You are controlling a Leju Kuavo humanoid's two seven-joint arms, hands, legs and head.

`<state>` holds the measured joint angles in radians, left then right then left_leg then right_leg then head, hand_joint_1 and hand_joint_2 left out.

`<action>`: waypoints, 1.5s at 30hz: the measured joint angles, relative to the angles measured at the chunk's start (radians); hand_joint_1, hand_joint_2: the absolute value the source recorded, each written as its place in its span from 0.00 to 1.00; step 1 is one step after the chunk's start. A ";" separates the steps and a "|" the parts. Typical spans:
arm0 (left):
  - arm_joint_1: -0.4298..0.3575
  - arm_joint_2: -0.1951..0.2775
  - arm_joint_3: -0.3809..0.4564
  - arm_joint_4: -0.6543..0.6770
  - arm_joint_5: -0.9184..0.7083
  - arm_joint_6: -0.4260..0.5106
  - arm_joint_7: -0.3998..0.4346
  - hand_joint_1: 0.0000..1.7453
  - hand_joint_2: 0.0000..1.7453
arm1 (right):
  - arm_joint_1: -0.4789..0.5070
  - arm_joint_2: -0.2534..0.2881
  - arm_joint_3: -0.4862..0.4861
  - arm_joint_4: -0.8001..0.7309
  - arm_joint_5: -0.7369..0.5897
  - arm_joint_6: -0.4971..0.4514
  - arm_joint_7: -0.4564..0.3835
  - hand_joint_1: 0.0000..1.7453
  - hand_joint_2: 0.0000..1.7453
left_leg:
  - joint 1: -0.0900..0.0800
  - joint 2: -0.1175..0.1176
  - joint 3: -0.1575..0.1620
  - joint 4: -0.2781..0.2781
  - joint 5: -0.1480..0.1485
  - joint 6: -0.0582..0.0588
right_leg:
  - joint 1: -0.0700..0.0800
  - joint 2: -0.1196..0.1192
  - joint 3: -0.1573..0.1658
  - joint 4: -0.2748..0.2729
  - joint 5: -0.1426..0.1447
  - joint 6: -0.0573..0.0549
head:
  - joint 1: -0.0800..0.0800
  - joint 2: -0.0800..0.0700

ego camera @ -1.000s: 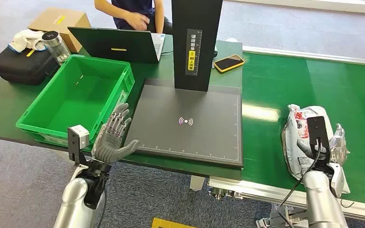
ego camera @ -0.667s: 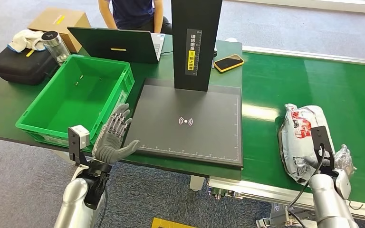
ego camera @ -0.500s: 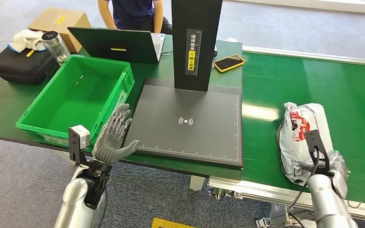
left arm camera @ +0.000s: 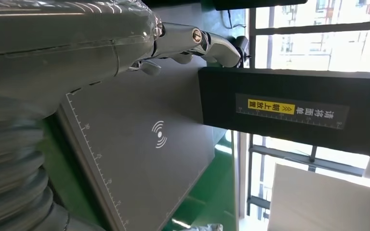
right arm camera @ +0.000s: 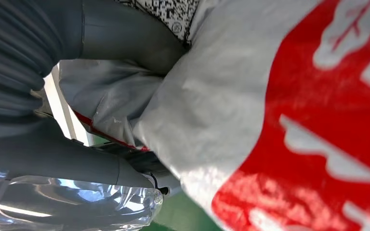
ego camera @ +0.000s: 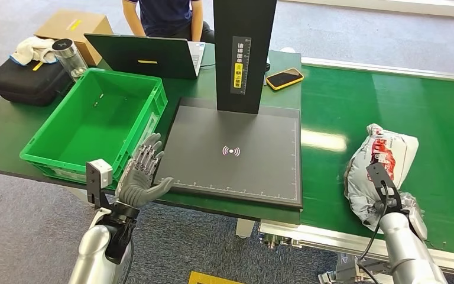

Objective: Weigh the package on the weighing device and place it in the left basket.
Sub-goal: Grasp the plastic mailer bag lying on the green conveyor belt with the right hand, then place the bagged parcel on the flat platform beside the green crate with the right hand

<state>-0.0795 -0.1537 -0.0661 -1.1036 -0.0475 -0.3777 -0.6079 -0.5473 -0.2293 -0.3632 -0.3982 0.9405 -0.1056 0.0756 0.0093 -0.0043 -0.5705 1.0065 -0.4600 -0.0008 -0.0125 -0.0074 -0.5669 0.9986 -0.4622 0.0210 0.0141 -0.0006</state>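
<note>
— Where are the two hands?

— The left hand is up at the near edge of the desk, fingers spread wide, holding nothing. It sits between the green basket and the black weighing device, just past the device's near left corner.

— And the right hand?

— The right hand is low on the right, at the near end of the package. In the right wrist view the thick grey thumb and a darker finger press into the white and red wrapper from both sides — so it grips the package.

— Where does the package lie?

— On the green belt, near its front edge, tilted up a bit. It is well apart from the weighing device, with bare belt between them.

— Is there room to move?

— The flat black plate is bare around its little wave mark. A tall black post stands at its far side. The basket has nothing big in it. A phone, a laptop and a person are at the far side.
</note>
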 joint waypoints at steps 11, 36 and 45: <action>0.027 0.002 0.007 -0.022 0.014 0.013 0.007 0.00 1.00 | -0.002 0.006 -0.012 0.014 -0.026 -0.157 -0.077 1.00 1.00 | 0.000 0.000 -0.001 0.000 0.000 0.000 | 0.000 0.000 -0.001 0.000 0.000 0.000 | 0.000 0.000; 0.029 -0.008 0.037 -0.094 0.029 0.048 -0.036 0.00 1.00 | 0.055 0.081 0.295 -0.536 0.216 -0.256 -0.311 1.00 1.00 | 0.000 0.000 -0.002 -0.001 0.001 0.000 | 0.000 0.000 -0.002 0.001 0.000 0.000 | 0.000 0.000; 0.017 -0.008 0.048 -0.097 0.067 0.058 -0.053 0.00 1.00 | 0.030 0.088 0.633 -0.726 0.292 -0.198 -0.348 1.00 1.00 | 0.000 0.000 -0.002 -0.001 0.001 0.000 | 0.000 0.000 -0.002 0.001 0.000 0.000 | 0.000 0.000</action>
<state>-0.0626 -0.1617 -0.0176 -1.2005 0.0198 -0.3199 -0.6613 -0.5172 -0.1415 0.2700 -1.1245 1.2323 -0.3036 -0.2723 0.0094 -0.0040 -0.5730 1.0060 -0.4590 -0.0010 -0.0126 -0.0071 -0.5693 1.0000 -0.4621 0.0209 0.0142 -0.0006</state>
